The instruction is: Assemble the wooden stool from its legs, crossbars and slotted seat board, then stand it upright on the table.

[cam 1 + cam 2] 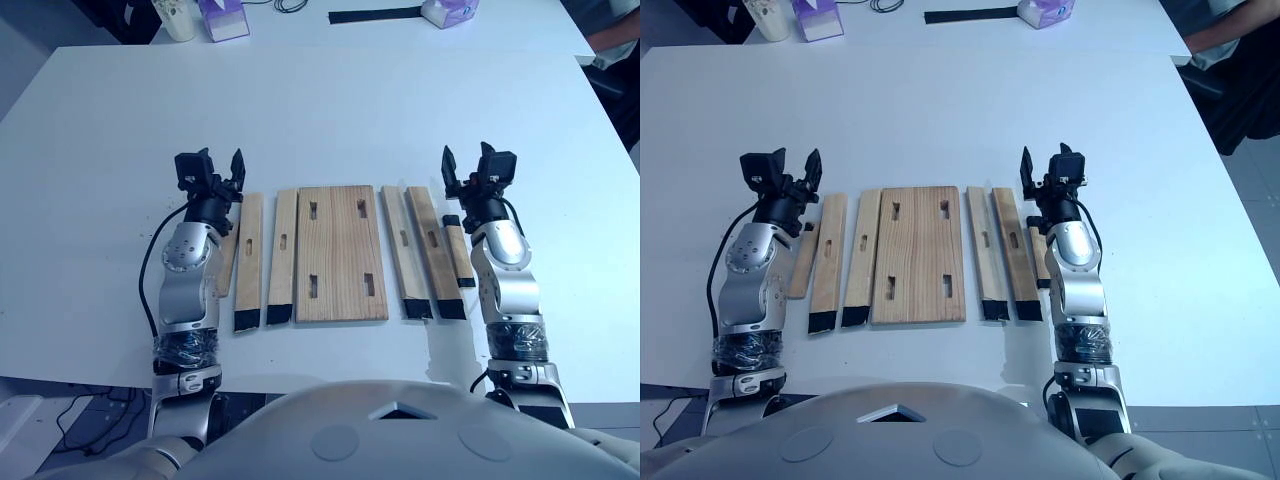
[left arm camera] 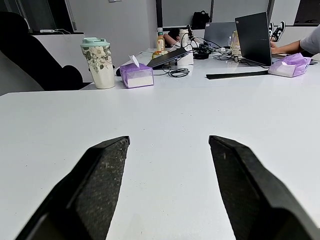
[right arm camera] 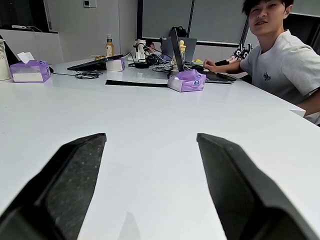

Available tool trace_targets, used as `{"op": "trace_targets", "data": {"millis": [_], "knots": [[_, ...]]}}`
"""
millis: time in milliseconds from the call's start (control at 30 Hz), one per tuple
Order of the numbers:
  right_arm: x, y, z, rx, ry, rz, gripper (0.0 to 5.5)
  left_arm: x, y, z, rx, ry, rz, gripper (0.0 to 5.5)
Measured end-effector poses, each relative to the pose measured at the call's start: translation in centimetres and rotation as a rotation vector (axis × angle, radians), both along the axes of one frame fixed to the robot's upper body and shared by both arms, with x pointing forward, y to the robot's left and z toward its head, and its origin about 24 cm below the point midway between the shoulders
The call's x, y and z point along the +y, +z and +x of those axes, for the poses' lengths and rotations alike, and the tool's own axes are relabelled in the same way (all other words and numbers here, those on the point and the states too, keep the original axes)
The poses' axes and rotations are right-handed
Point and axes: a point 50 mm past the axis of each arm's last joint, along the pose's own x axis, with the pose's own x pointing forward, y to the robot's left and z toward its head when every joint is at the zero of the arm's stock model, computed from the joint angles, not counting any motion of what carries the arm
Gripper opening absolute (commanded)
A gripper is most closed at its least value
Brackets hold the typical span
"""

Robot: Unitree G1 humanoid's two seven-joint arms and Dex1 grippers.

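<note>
The slotted seat board point(image 1: 340, 252) lies flat on the white table point(image 1: 320, 110) near its front edge. Two legs with black tips point(image 1: 250, 262) point(image 1: 283, 255) lie to its left, and a short crossbar point(image 1: 800, 262) is partly hidden under my left arm. Two more legs point(image 1: 403, 250) point(image 1: 432, 250) and a short crossbar point(image 1: 458, 255) lie to its right. My left gripper point(image 1: 221, 162) hovers open beyond the far ends of the left pieces, holding nothing. My right gripper point(image 1: 468, 160) is open beyond the right pieces, also holding nothing. The wrist views look past the open left gripper point(image 2: 170, 142) and the open right gripper point(image 3: 151, 137) over bare tabletop.
Along the far edge stand a patterned cup point(image 1: 178, 15), a purple tissue box point(image 1: 222, 18), a black strip point(image 1: 375, 15) and a tissue pack point(image 1: 447, 12). A person sits beyond the far right corner. Broad free tabletop stretches between the wooden pieces and the far edge.
</note>
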Motion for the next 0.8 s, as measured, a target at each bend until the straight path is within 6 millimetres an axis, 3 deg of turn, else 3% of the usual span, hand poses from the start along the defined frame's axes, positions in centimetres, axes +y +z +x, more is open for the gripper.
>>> {"op": "trace_targets", "data": {"millis": [267, 333, 467, 567, 800], "knots": [[-0.2, 0.1, -0.2, -0.005, -0.016, -0.004, 3.35, -0.2, 0.9, -0.3, 0.017, -0.022, 0.005, 2.94], [-0.4, -0.1, -0.9, -0.002, -0.039, -0.004, 3.35, 0.3, 1.1, -1.6, 0.075, -0.048, 0.032, 2.94], [-0.9, -1.3, -3.2, 0.049, -0.101, 0.001, 3.35, 1.7, 0.3, -7.0, 0.361, -0.129, 0.089, 2.94], [-1.5, -1.1, -4.2, 0.045, -0.158, 0.002, 3.35, 2.4, 1.2, -9.3, 0.501, -0.181, 0.138, 2.94], [-1.7, -1.3, -5.3, 0.056, -0.212, 0.009, 3.35, 2.6, 1.8, -10.3, 0.575, -0.252, 0.202, 2.94]]}}
